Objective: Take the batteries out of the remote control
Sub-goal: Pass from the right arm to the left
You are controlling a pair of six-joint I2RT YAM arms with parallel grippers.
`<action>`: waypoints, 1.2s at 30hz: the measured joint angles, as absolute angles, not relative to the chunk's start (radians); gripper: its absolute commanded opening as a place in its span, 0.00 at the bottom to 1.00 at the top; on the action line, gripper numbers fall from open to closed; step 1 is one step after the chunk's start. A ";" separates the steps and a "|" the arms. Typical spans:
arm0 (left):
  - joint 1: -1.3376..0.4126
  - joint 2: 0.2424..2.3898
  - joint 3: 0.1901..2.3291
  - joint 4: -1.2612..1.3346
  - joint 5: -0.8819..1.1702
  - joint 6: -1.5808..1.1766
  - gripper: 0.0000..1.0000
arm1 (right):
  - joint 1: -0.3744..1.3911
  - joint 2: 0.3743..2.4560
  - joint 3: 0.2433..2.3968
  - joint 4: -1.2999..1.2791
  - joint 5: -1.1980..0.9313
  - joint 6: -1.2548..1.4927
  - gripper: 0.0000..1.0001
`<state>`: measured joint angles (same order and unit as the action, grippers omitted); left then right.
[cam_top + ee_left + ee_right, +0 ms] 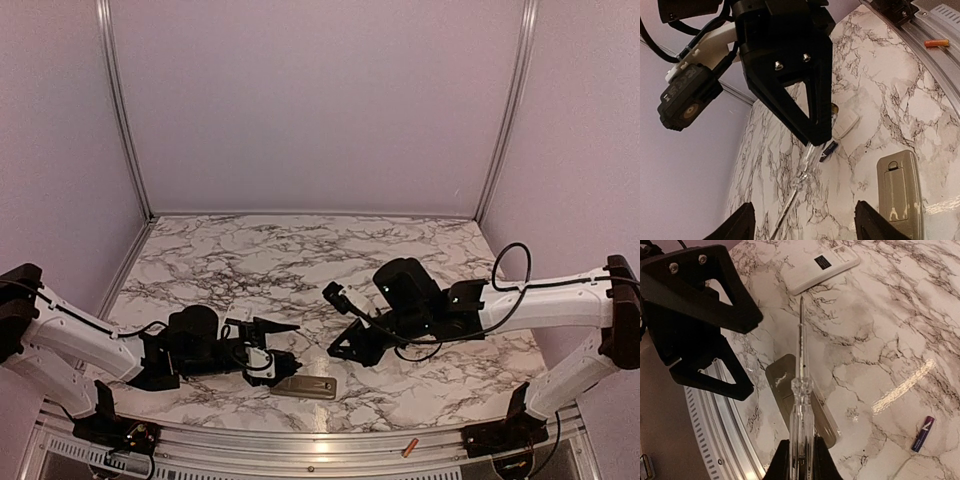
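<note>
Right pincer [802, 462] clenched on the clear-handled screwdriver [801, 387], shaft over the flat grey remote control [781, 377] and roughly along its length; left pincer [805, 224], released, sits just beside.

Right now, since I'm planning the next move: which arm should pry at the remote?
Right, likely: its jaws grip the screwdriver close by the remote; the left jaws stand open, empty.

Marble-patterned table [300, 250] has a metal rail [300, 447] along its near edge and plain pale walls [320, 100] around it. A screwdriver [801, 385] with a clear handle points its thin shaft at a flat white piece [817, 265] with a small dark label, tip near its edge.
</note>
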<state>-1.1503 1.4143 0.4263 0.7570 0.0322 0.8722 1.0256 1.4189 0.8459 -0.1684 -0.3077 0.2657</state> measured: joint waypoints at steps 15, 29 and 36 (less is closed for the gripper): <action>-1.226 1.624 0.583 0.701 -0.105 1.036 0.47 | 1.028 1.407 0.846 -0.259 -0.339 0.266 0.00; -1.248 1.687 0.624 0.703 -0.158 1.087 0.25 | 1.028 1.407 0.846 -0.298 -0.359 0.266 0.00; -1.261 1.718 0.645 0.705 -0.177 1.105 0.14 | 1.028 1.407 0.846 -0.307 -0.359 0.266 0.00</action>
<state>-1.2606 1.7176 0.6453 0.7052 -0.1772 1.1049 1.0283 1.4067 0.8463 -0.3069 -0.3588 0.2665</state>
